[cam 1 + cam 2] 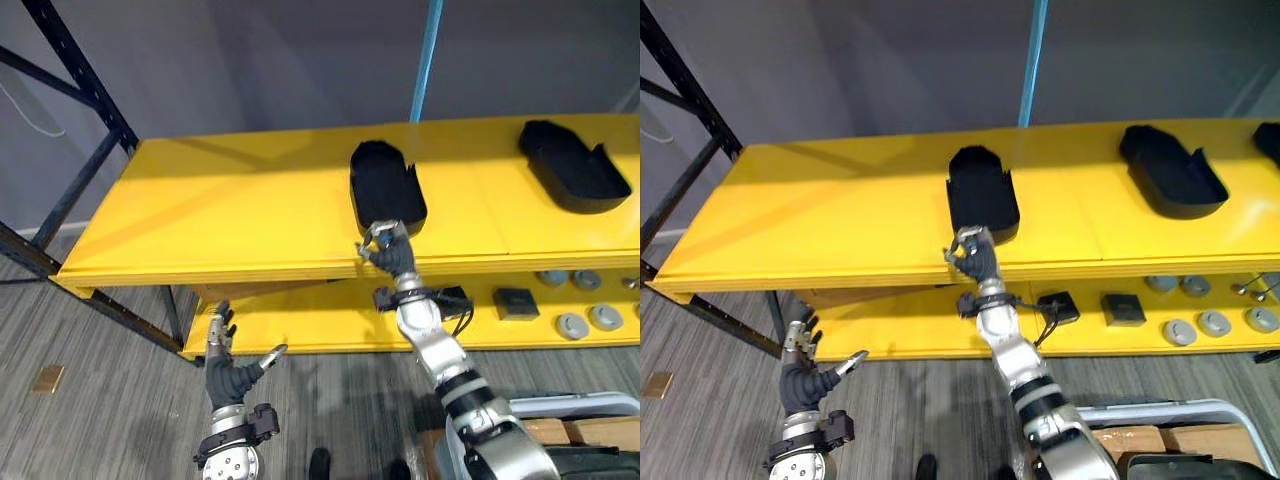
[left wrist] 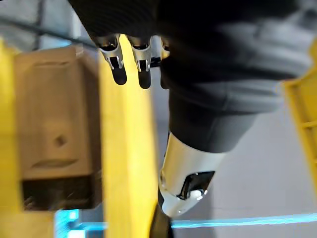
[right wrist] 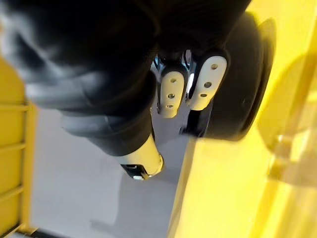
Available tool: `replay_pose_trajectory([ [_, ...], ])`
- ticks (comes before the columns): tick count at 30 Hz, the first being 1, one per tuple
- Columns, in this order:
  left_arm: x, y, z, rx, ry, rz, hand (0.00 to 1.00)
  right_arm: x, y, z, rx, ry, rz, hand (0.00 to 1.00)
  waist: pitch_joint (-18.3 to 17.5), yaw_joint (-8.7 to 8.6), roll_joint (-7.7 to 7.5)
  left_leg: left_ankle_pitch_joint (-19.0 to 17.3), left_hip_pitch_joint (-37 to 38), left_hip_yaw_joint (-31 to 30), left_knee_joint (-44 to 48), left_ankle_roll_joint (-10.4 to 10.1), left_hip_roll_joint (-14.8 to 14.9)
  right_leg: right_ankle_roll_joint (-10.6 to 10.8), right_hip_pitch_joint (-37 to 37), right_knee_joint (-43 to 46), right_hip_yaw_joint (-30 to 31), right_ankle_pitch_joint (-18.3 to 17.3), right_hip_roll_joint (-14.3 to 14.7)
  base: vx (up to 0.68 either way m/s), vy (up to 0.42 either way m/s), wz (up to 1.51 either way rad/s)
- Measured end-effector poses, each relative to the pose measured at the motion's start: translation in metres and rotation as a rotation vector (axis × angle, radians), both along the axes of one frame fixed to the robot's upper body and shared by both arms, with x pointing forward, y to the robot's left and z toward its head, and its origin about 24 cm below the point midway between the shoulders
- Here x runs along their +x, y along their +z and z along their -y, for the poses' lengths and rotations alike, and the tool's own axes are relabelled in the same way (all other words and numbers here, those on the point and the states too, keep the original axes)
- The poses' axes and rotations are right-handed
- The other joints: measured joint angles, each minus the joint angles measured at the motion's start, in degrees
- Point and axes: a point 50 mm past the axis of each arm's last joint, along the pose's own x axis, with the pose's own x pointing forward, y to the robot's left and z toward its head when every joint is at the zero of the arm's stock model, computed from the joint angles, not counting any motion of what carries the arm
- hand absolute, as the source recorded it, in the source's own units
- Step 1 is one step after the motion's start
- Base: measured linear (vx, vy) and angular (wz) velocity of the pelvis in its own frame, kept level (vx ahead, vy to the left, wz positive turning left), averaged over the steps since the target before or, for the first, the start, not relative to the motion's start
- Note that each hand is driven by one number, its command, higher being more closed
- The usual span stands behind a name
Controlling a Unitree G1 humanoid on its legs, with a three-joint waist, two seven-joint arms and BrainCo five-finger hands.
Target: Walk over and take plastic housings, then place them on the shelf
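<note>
A black oblong plastic housing (image 1: 385,185), open-topped with thin upright walls, is seen lying flat on the yellow top board of the shelf (image 1: 230,215), its near end just at the front edge. It is judged to be light, stiff and smooth, so a slip is more to be feared than a break. The thin wall at either end is the place where it is best pinched, the broad body being too wide for one hand. The right hand (image 1: 388,250) is raised to that near end, its fingers curled with the thumb closed against them, seemingly on the end wall. A second black housing (image 1: 572,165) is set well apart along the same board. The left hand (image 1: 228,375) is held low before the lower board, fingers straight and spread, nothing in it. Small grey round parts (image 1: 573,325) are laid on the lower board.
</note>
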Motion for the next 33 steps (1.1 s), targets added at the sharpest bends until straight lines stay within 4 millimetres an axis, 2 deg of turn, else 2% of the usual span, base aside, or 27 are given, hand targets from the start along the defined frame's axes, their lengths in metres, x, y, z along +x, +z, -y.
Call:
replay_pose_trajectory([
  [3,0.0,-0.01,0.001,-0.016,-0.024,-0.044,0.0,0.005,0.01,0.016,-0.005,-0.068,0.023,1.0,1.33,0.1,0.88,0.35,-1.03,-0.07,0.11,0.32,-0.03,0.05,-0.89,-0.08,-0.03,0.16,0.01,0.0,0.0,0.0],
  [6,0.0,-0.012,0.002,-0.015,-0.033,-0.052,0.0,0.008,0.018,0.031,0.033,-0.134,0.038,1.0,2.36,0.73,1.44,0.5,-1.22,-0.15,0.2,0.3,0.02,0.07,-0.94,-0.31,-0.07,0.19,0.13,0.0,0.0,0.0],
  [8,0.0,-0.013,0.002,-0.015,-0.035,-0.058,0.0,0.017,0.038,0.043,0.059,-0.195,0.066,1.0,3.41,0.78,2.19,0.55,-1.3,-0.29,0.21,0.34,0.03,0.07,-0.97,-0.36,-0.14,0.19,0.16,0.0,0.0,0.0],
  [11,0.0,-0.014,0.002,-0.033,-0.033,-0.06,0.0,0.024,0.056,0.061,0.099,-0.252,0.077,1.0,4.5,1.04,2.9,0.55,-1.93,-0.89,0.2,0.34,0.0,0.06,-1.41,-0.36,-0.47,0.19,0.19,0.0,0.009,0.04],
  [14,0.001,-0.013,0.001,-0.033,-0.029,-0.056,0.0,0.026,0.061,0.071,0.118,-0.281,0.071,1.0,5.09,1.44,3.48,0.62,-2.41,-1.28,0.21,0.35,-0.1,0.06,-1.71,-0.36,-0.72,0.19,0.19,0.01,0.02,0.06],
  [21,0.01,-0.006,0.002,-0.032,-0.039,-0.02,0.0,0.029,0.081,0.067,0.152,-0.243,0.098,1.0,6.26,1.58,4.33,0.96,-2.85,-2.11,0.22,0.2,-0.14,0.05,-1.84,-0.34,-1.5,0.19,0.27,0.0,0.008,0.05],
  [25,0.014,-0.006,0.004,-0.045,-0.047,-0.018,0.0,0.023,0.082,0.059,0.15,-0.194,0.13,1.0,6.28,2.11,4.37,0.97,-2.82,-2.07,0.24,0.19,-0.08,0.03,-1.84,-0.34,-1.49,0.2,0.34,0.0,0.0,0.0],
  [28,0.016,-0.009,0.004,-0.042,-0.046,-0.031,0.0,-0.001,0.071,0.034,0.156,-0.072,0.198,1.0,6.27,1.66,4.31,0.97,-2.32,-1.47,0.25,0.2,-0.06,0.03,-1.51,-0.34,-1.1,0.19,0.32,0.03,0.009,-0.07],
  [32,0.016,-0.01,0.004,-0.036,-0.063,-0.038,0.0,-0.016,0.023,0.008,0.117,0.039,0.099,1.0,6.1,0.41,3.5,0.77,-0.4,-0.02,0.22,0.08,0.25,0.02,-0.32,-0.23,0.36,0.19,0.54,0.01,0.002,-0.17],
  [33,0.016,-0.011,0.005,-0.035,-0.069,-0.04,0.0,-0.018,0.018,0.006,0.113,0.048,0.086,1.0,6.06,0.37,3.36,0.7,-0.07,0.19,0.21,0.0,0.38,-0.04,-0.13,-0.23,0.62,0.23,0.65,-0.01,-0.011,-0.21],
])
